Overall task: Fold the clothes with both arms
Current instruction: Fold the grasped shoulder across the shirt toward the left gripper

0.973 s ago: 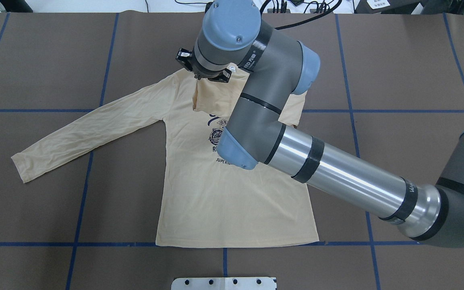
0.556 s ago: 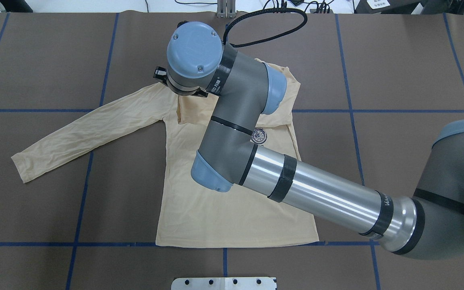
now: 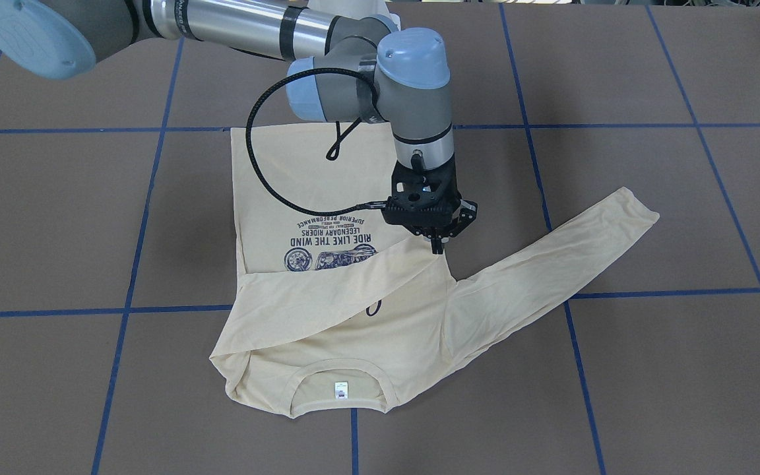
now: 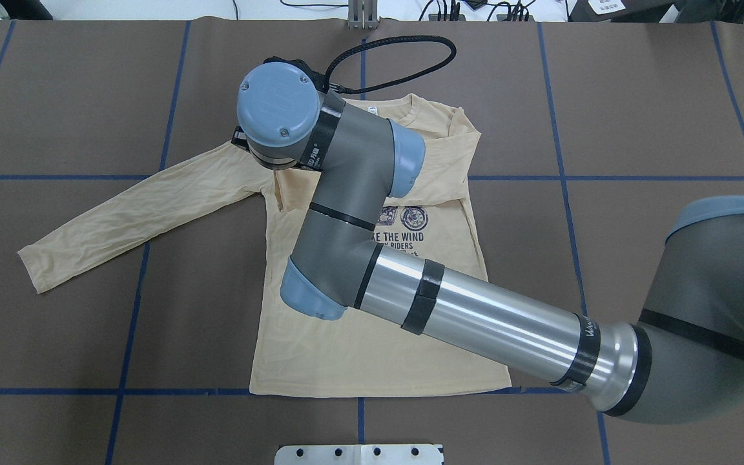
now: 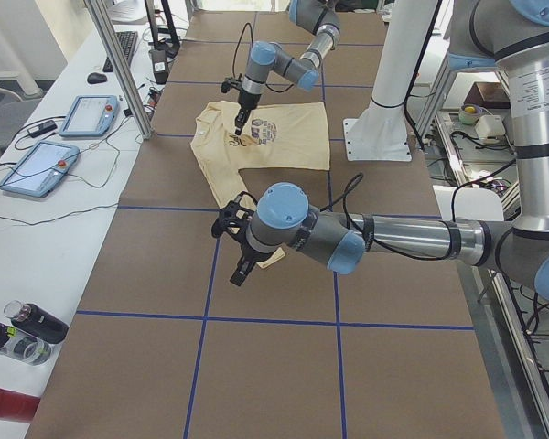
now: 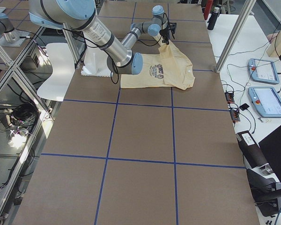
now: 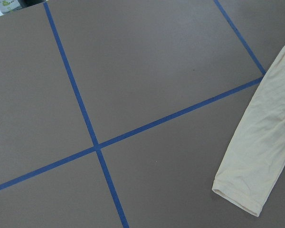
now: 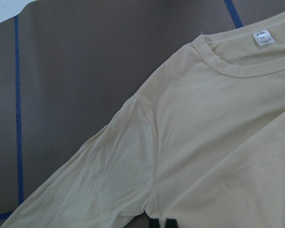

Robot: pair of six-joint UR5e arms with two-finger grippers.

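The cream-yellow shirt (image 4: 372, 349) lies print up on the brown table, collar at the far side, with its white neck label (image 3: 340, 390) showing. My right gripper (image 3: 438, 247) is shut on the end of one sleeve, which is folded as a band across the chest above the navy print (image 3: 327, 241). Its fingertips show at the bottom of the right wrist view (image 8: 160, 223). The other sleeve (image 4: 120, 216) lies stretched out flat. My left gripper (image 5: 241, 265) hovers by that sleeve's cuff (image 7: 242, 194); I cannot tell whether it is open or shut.
Blue tape lines (image 4: 139, 271) grid the brown table cover. A white base plate (image 4: 359, 454) sits at the near edge. The right arm's black cable (image 4: 398, 61) loops above the collar. Teach pendants (image 5: 37, 165) and bottles (image 5: 27, 329) lie on the side bench.
My right arm has swung to the left in the overhead view, carrying the gripped sleeve across the chest. More of the print on the right side now shows.
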